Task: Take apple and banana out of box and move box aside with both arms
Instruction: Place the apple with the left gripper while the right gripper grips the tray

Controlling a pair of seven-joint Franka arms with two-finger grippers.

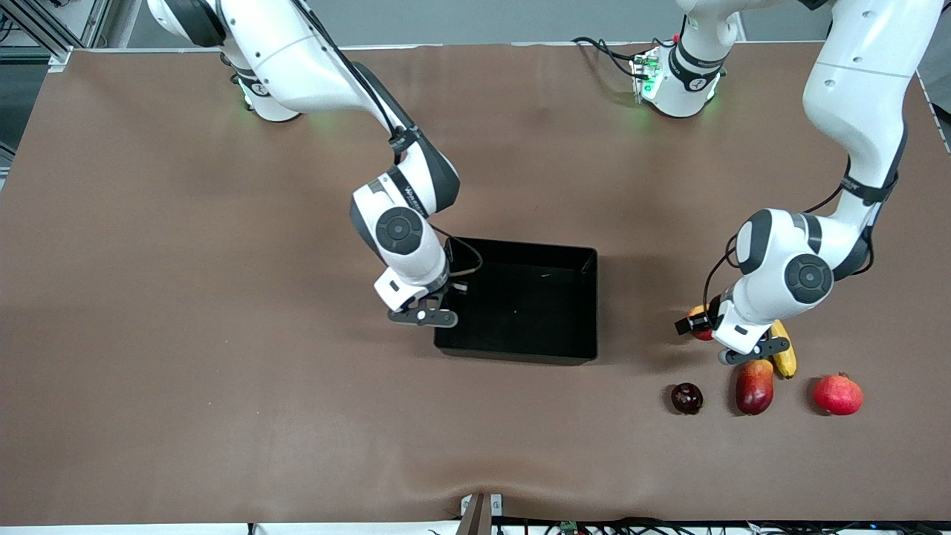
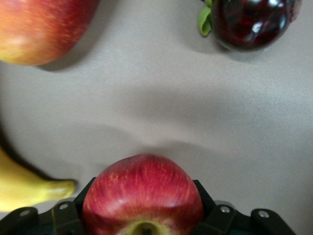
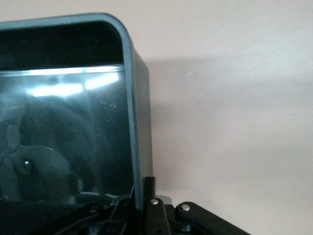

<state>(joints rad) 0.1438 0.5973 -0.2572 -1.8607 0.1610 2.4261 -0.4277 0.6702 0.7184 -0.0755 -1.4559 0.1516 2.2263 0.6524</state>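
Observation:
The glossy black box [image 1: 591,305] sits mid-table. My right gripper [image 1: 444,296] is at its wall toward the right arm's end, shut on the rim [image 3: 131,98], which runs between the fingers [image 3: 156,205]. My left gripper [image 1: 702,327] is low over the fruits toward the left arm's end and is shut on the red-yellow apple [image 2: 142,196], which fills the space between its jaws. Only an edge of the apple [image 1: 697,319] shows from the front. The yellow banana [image 1: 784,357] lies right beside it, its tip [image 2: 29,188] close to the gripper.
Nearer the front camera than the left gripper lie a dark plum-like fruit [image 1: 686,397], an elongated red-yellow fruit [image 1: 754,386] and a red pomegranate [image 1: 837,394], all in a row. The brown table cover [image 1: 223,334] lies smooth at its front edge.

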